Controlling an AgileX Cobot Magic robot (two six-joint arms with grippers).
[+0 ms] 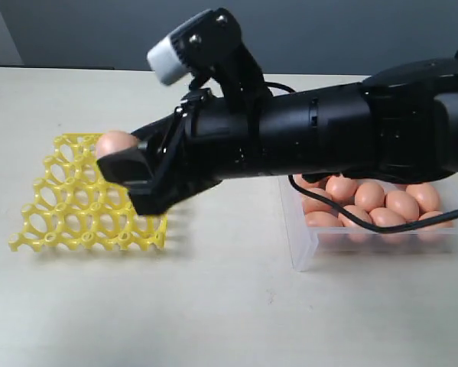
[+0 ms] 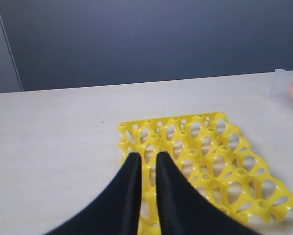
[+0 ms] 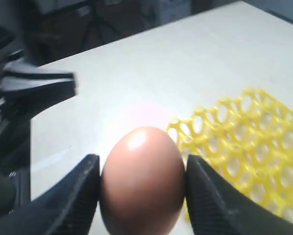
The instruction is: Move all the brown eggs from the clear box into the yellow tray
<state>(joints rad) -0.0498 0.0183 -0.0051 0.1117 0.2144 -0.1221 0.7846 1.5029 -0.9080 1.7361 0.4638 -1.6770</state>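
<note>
The right gripper (image 1: 133,172) reaches in from the right of the exterior view with its jaws spread wide around one brown egg (image 3: 142,178). A black finger presses each flank, and the egg's rounded end pokes out past the fingertips. It hangs over the upper edge of the yellow tray (image 1: 83,202), which lies flat on the table (image 1: 213,313) at the left of the frame. How high it sits above the cups I cannot tell. No cup I can see has an egg in it, though the arm hides a few at the tray's right side. Lower right of the frame, well apart from the tray, stands the clear box (image 1: 303,246) with a heap of brown eggs (image 1: 370,200) left in it, so by my reckoning the job has barely begun. The left gripper (image 2: 147,159) hovers off to the side of the tray with its fingers drawn almost together and nothing between them. The step in hand looks like the carry-and-place of this one egg. Next it should centre the egg over an empty cup, lower until the cup bears it, then ease the jaws apart gently so it settles without rolling off the lattice.
</note>
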